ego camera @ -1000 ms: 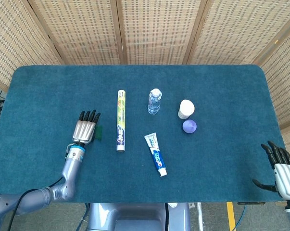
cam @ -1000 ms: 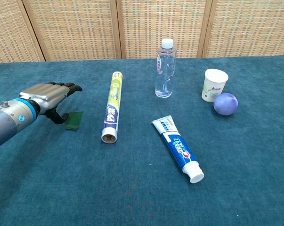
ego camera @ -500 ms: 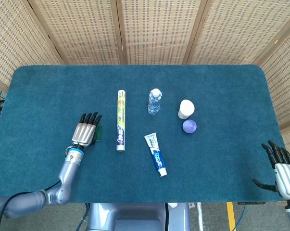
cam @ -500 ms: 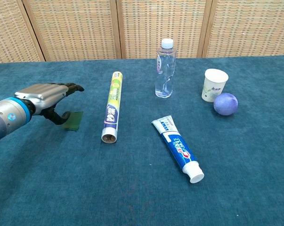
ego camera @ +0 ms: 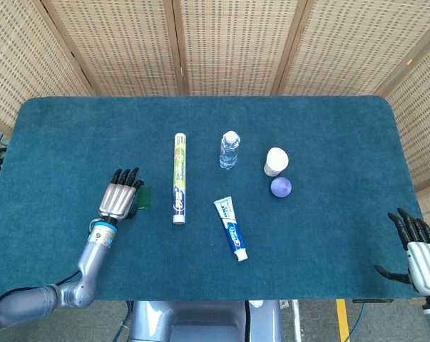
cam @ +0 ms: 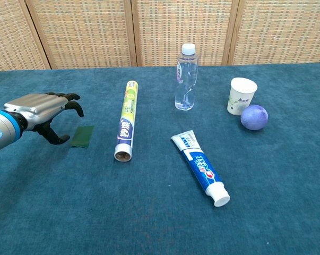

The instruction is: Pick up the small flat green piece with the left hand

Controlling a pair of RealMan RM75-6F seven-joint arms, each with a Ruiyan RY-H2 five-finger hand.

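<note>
left hand [cam: 43, 109] open beside flat green piece [cam: 83, 136], not touching

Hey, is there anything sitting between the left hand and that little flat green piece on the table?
Nothing visible. The left hand hovers just left of the green piece, with only bare blue cloth between them. The long tube lies on the piece's far side, away from the hand.

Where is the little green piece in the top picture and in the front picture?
Head view: the green piece lies left of middle, between the left hand and the long tube.
Chest view: the green piece lies at the left, just right of the left hand.
Shared landmark: the long tube lies just right of it in both views.
</note>
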